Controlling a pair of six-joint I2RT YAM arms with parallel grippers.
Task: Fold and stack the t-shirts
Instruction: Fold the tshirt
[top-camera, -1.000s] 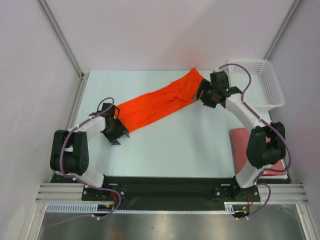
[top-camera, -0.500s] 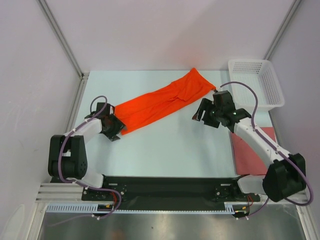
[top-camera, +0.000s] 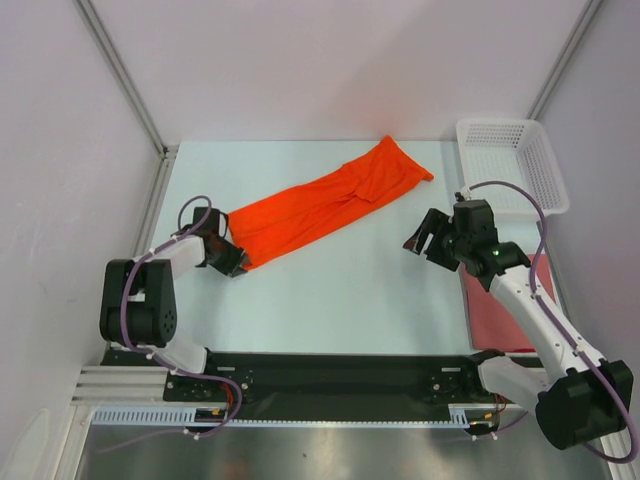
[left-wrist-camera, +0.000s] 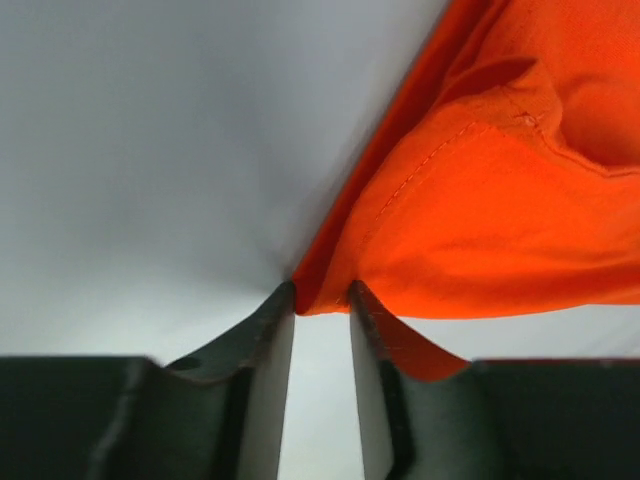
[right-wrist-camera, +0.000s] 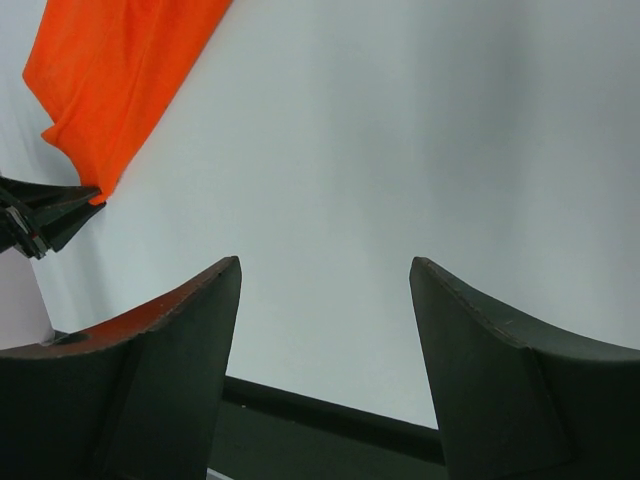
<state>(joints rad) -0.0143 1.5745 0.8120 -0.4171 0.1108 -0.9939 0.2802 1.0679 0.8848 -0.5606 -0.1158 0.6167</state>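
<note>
Left wrist view puts the left tool (left-wrist-camera: 322, 292) at the near corner of the bright orange cloth t-shirt (left-wrist-camera: 500, 200). Its 2 fingers stand close together with the hem corner at their tips. I cannot tell whether they clamp the cloth or only bracket it.

From the top view, this shirt lies as a long, creased band slanting across the pale bench (top-camera: 340, 300), its far end near the white plastic lattice basket (top-camera: 497, 124). The right tool (top-camera: 432, 243) hangs over bare bench with its jaws wide apart and nothing between them, well apart from the orange band.

Likely trouble:
- A pull by the left tool alone, on 1 corner, would probably drag or twist the band rather than fold it.
- If that hold is weak, the corner may slip out.
- The right arm reaches out above the dull brick-red cloth t-shirt (top-camera: 482, 305) at the bench's right near edge. A low sweep could catch and rumple it.

Count: 2 t-shirts (1 orange, 1 brick-red), 1 basket, 2 tools.
</note>
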